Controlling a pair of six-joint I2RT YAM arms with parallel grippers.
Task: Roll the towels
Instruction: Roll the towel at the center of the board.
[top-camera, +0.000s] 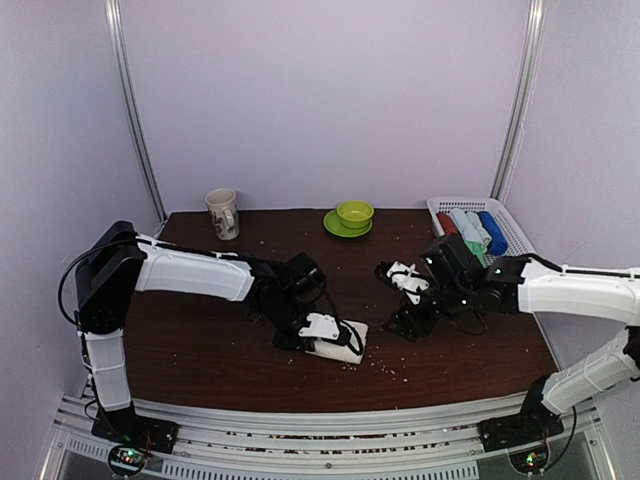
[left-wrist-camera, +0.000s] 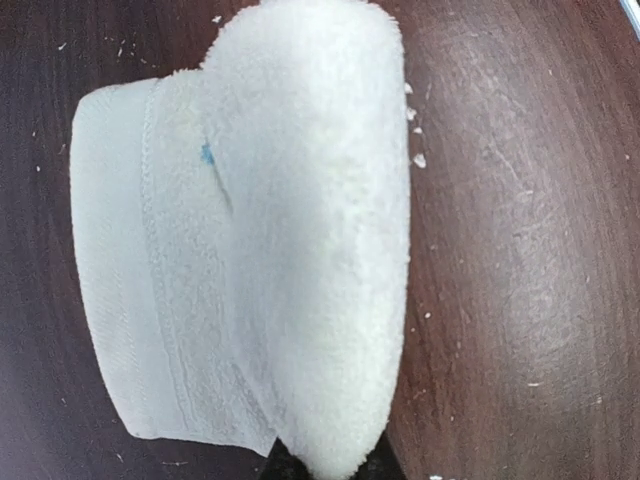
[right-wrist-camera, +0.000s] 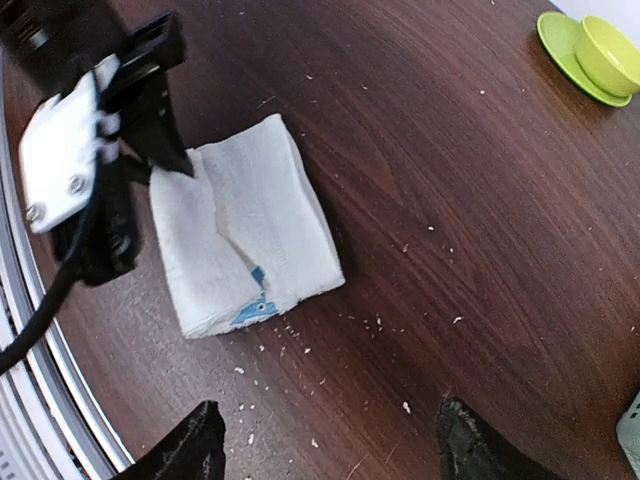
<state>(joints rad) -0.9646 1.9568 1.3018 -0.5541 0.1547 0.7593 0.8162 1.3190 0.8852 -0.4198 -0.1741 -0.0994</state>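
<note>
At the far left of the dark wooden table stands a patterned ceramic mug, well apart from the work. The left gripper reaches to the middle of the near side, where the cream-white terry towel lies folded into a small thick rectangle. Its jaws are nearly together, pinching one edge of that towel, and in its wrist view the fold bulges up between the fingers. Behind, at the back of the table, a lime-green bowl on a matching saucer sits untouched. The right gripper hangs above the wood just right of the towel, jaws spread wide and holding nothing. At the far right a white plastic basket holds red, pale blue and dark blue rolls. I can't plainly make out a bright green towel.

My read is that rolling of the white towel is under way, with the edge gripped and already turned over. The next move calls for carrying that edge further over the body of the cloth, with the free right gripper steadying the far side so that the folded layers don't slide apart
</note>
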